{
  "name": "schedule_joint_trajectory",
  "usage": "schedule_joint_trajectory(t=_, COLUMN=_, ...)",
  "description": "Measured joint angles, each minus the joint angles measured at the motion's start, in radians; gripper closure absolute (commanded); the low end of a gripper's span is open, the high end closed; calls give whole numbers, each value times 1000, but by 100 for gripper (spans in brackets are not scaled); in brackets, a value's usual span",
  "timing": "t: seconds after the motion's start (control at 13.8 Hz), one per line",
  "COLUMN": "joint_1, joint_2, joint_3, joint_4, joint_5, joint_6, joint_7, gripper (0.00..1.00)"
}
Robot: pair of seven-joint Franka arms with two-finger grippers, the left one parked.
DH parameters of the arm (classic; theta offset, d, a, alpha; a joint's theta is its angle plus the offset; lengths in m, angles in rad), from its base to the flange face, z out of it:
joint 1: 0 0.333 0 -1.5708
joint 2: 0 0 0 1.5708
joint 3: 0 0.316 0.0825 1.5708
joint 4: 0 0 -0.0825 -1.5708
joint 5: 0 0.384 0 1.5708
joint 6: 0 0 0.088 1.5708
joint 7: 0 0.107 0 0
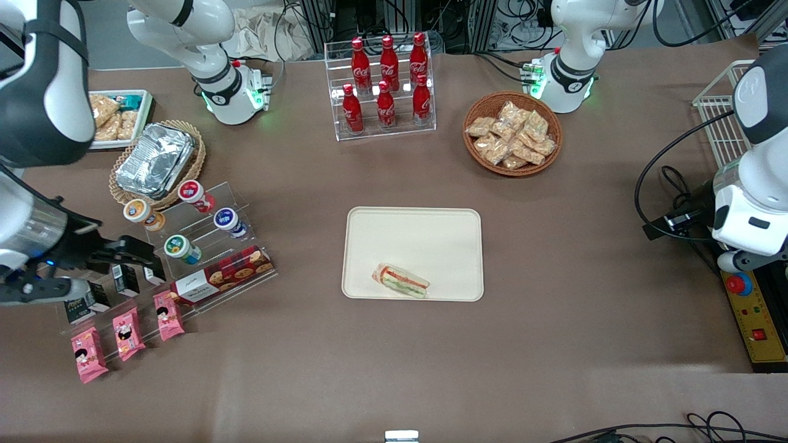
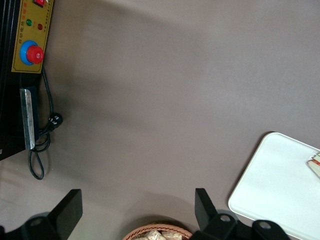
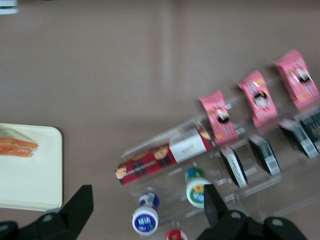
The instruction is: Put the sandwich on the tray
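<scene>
Lying on the tray, toward its six o'clock rim nearest the front camera, the sandwich looks placed; the gripper hangs well apart over the snack rack, fingers spread and empty; a clean finish means lifting straight up, clear of the yoghurt pots, cookie box and pink packets; nothing crowds the tray on the worktop.
</scene>
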Motion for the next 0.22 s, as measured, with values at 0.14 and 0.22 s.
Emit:
schedule_joint_trajectory(t=0.14, joint_1=-6, joint_2=-8, joint_3=-17, joint_4=-6, joint_5=-5, joint_6=-21, joint_7=32, gripper=1)
schedule_joint_trajectory(t=0.22, joint_1=-16, joint_2=-7, joint_3=-19, joint_4=-12, joint_5=-6, joint_6=-22, joint_7=34, gripper=1)
